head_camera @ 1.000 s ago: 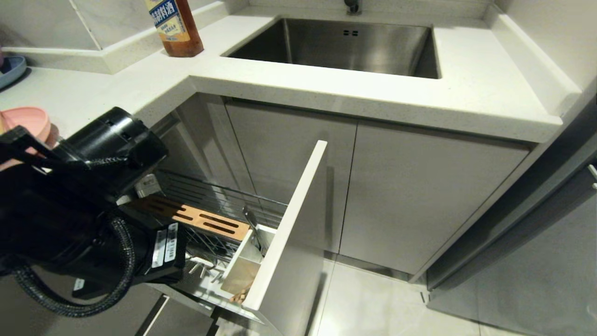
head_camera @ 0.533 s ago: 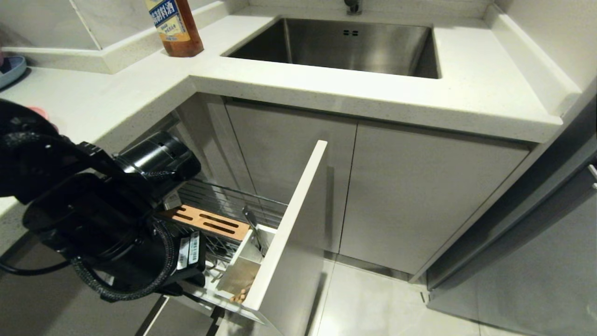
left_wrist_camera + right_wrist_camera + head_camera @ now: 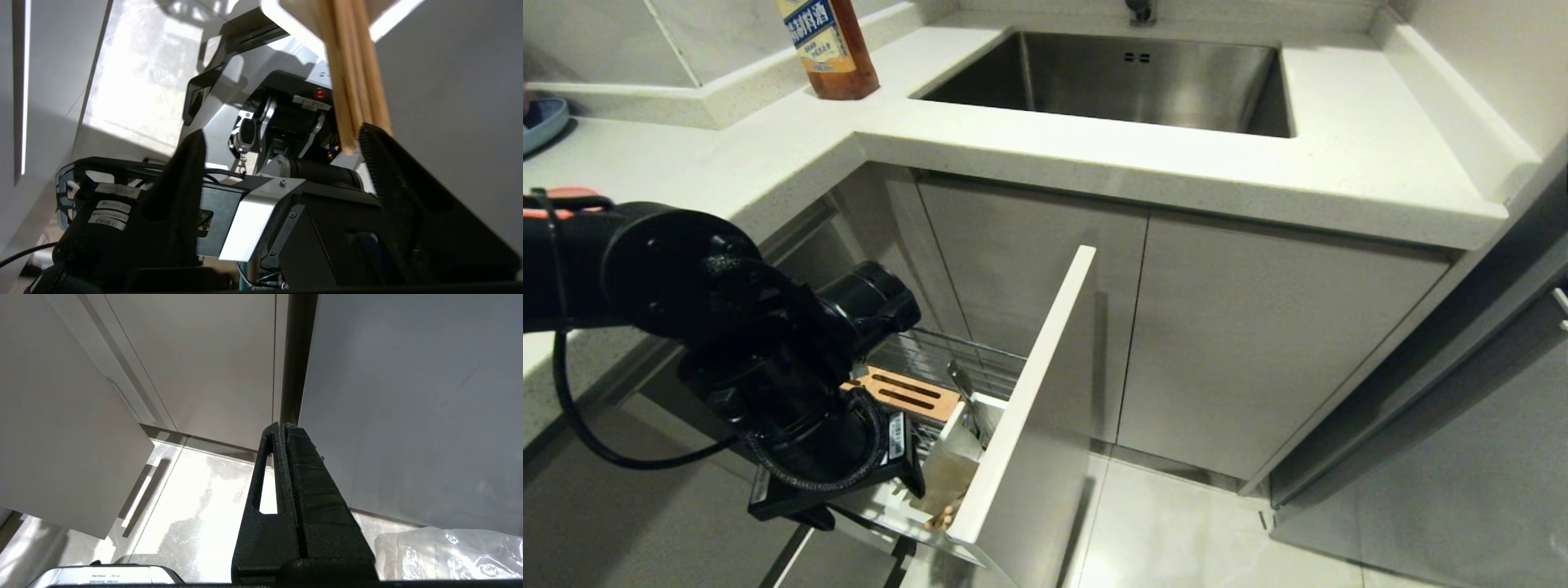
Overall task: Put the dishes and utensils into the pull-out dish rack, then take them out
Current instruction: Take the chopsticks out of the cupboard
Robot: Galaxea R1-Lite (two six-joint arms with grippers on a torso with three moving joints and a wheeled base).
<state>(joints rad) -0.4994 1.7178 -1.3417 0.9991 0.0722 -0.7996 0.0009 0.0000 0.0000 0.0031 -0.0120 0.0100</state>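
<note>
The pull-out dish rack (image 3: 980, 359) stands drawn out of the cabinet, with its wooden strip (image 3: 907, 394) and white utensil cup (image 3: 964, 447) behind the pale front panel (image 3: 1033, 392). My left arm (image 3: 768, 359) reaches down over the cup. In the left wrist view my left gripper (image 3: 281, 131) is open wide, and the wooden chopsticks (image 3: 353, 77) stand loose beside one finger (image 3: 380, 155), not clamped. A silver utensil handle (image 3: 961, 390) sticks up from the cup. My right gripper (image 3: 284, 426) is shut and empty, held roughly level.
A sliver of a pink dish (image 3: 556, 193) shows on the counter behind my left arm. A blue dish (image 3: 539, 122) sits at the far left edge. An amber bottle (image 3: 829, 49) stands beside the steel sink (image 3: 1127, 77). Cabinet doors (image 3: 1241, 343) are closed.
My left arm has moved slightly down and sideways at the front end of the rack, over the utensil cup. It now hides most of the pink dish.
</note>
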